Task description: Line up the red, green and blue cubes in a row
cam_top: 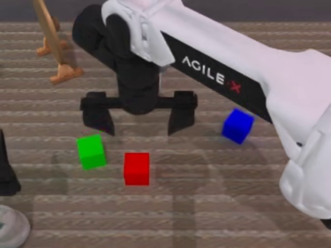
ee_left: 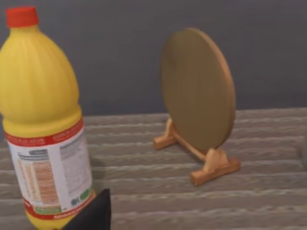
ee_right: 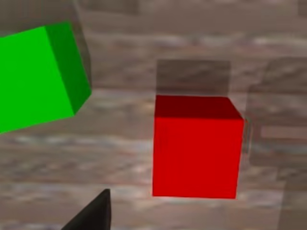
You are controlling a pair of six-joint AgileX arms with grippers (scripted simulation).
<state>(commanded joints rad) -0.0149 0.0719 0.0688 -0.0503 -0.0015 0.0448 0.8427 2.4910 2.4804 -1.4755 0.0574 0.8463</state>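
The red cube [cam_top: 136, 168] [ee_right: 195, 148] lies on the table near the middle front, with the green cube [cam_top: 91, 151] [ee_right: 36, 76] close on its left and turned a little. Farther right and slightly back sits the blue cube [cam_top: 237, 125]. My right gripper [cam_top: 139, 121] hangs open above the table just behind the red and green cubes, holding nothing; its dark fingers [cam_top: 98, 118] stand wide apart. My left arm [cam_top: 6, 175] is parked at the left edge, its gripper facing the back of the table.
A round wooden board on a stand [cam_top: 54, 46] [ee_left: 197, 96] is at the back left. A yellow bottle [ee_left: 43, 120] with a red cap stands close to the left gripper. A white rounded object [cam_top: 11, 227] sits at the front left corner.
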